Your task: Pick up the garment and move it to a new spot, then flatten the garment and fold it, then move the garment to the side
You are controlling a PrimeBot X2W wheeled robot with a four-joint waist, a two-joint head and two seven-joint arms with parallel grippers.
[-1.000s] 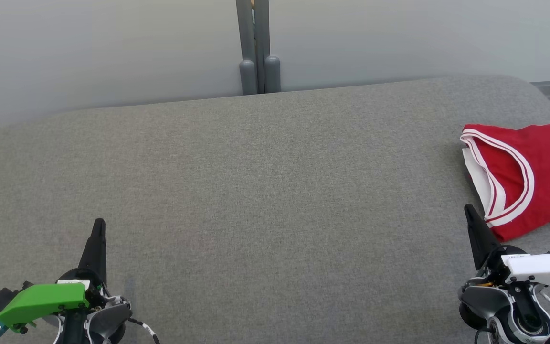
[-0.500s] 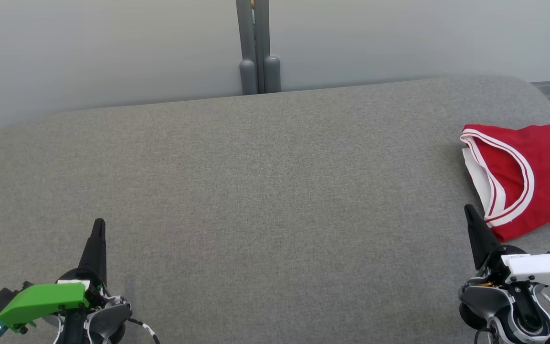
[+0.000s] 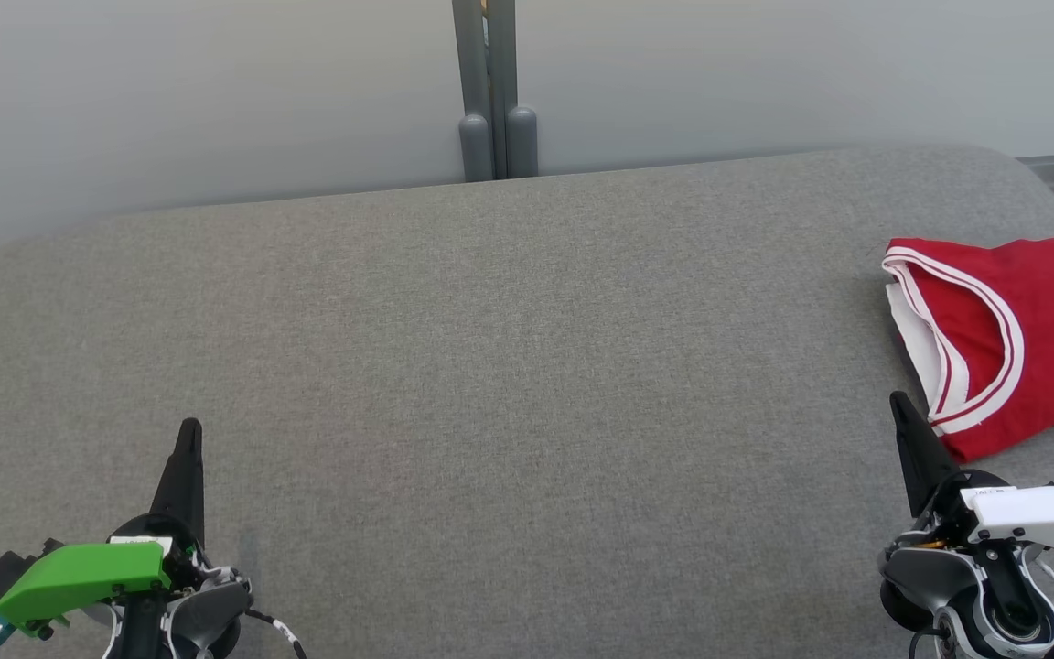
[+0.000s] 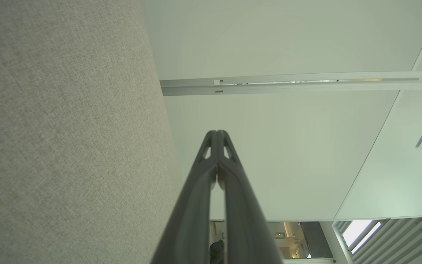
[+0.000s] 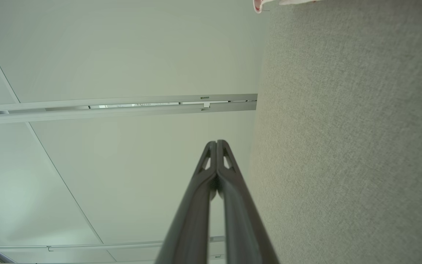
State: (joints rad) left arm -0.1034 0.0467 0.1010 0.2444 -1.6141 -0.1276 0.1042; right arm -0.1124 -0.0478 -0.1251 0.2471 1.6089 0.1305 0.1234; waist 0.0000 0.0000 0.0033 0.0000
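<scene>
Garment point(image 3: 1007, 320): red with white trim, lying at the far right of the grey cushion point(image 3: 509, 366). Doubled over on itself, with a white inner layer showing along the left edge. Cut off by the right edge of the head view, so no telling how close to the cushion's end.

Fits two stages alike: dropped there loosely and waiting to be carried elsewhere, or folded and already set aside. Not enough visible to settle which, given the rumpled lower hem and the hidden half.

Could go wrong in several ways, by the look of it:
- Thin, slippery cloth in stacked layers, so likely to give up only the top layer to a narrow pinch, opening any fold.
- Lying so far to the side, so apt to slide over the end if dragged or nudged outward.
- Close to the right gripper point(image 3: 898, 403), so liable to be snagged at the lower corner by a careless sweep and pulled out of shape.

Right gripper: closed tip to tip, holding nothing. Just beside the garment's lower left corner, and apart from it as far as can be told.

Left gripper point(image 3: 188, 432): likewise closed and empty. Well apart from the garment, at the opposite side, with a wide stretch of bare cushion between.
</scene>
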